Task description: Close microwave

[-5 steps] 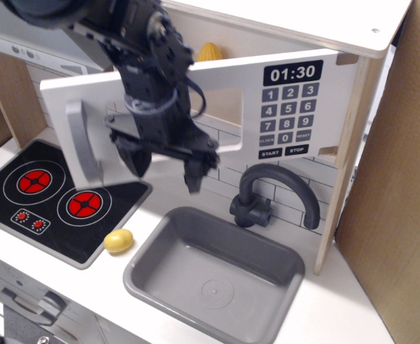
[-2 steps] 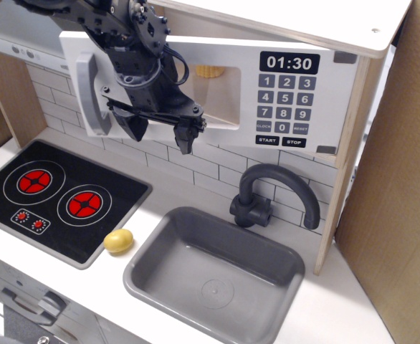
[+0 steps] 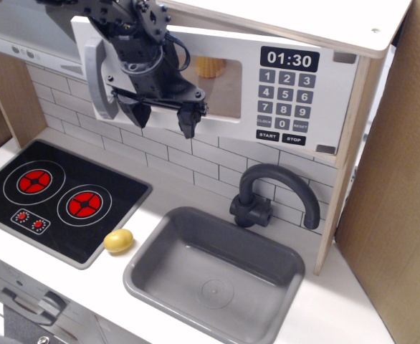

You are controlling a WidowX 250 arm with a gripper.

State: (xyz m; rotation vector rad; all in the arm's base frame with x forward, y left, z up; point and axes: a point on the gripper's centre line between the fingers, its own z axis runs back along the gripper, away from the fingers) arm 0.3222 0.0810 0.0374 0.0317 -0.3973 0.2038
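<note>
The toy pale-plywood microwave box with a white door, clear window and black keypad of white digits sits high on the wall, above the white brick-pattern backsplash and up and to the left of the black curved faucet. Its door still stands partly open from the box front, the grey bar handle at its left edge. The black robot gripper hangs directly in front of the door's left half, between the handle and the window, its two fingers spread apart and pointing down with nothing between them; whether the arm body touches the door cannot be told. A yellow corn cob shows through the window, just right of the arm.

Compared with a second ago, the door has swung from wide open to partly open, and the gripper has moved back toward the microwave with it.

Below the microwave, the black two-burner stovetop, the small yellow lemon-like toy and the grey plastic sink basin lie as before.
</note>
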